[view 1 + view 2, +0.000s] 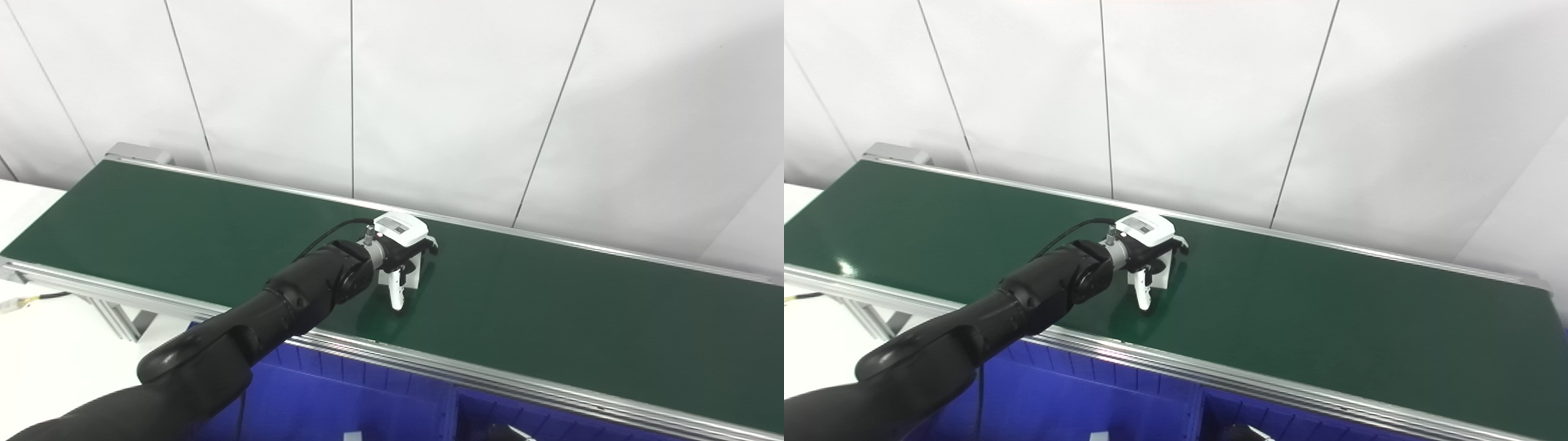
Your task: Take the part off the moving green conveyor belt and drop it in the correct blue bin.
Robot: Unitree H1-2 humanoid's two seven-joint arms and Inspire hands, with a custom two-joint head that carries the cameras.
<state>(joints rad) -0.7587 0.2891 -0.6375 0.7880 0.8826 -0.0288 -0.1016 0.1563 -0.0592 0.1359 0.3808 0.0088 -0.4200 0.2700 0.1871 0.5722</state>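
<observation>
Our left hand (401, 251) reaches over the green conveyor belt (551, 306), its fingers (397, 293) curled down around something white; we cannot tell if they grip. The part itself is partly hidden beneath them. We judge it small, light and rigid, best pinched across its sides.

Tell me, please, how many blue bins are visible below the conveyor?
2: one blue bin sits under the belt's near rail at centre-left, another to its right past a divider. Both are cropped, so more may be hidden.
</observation>
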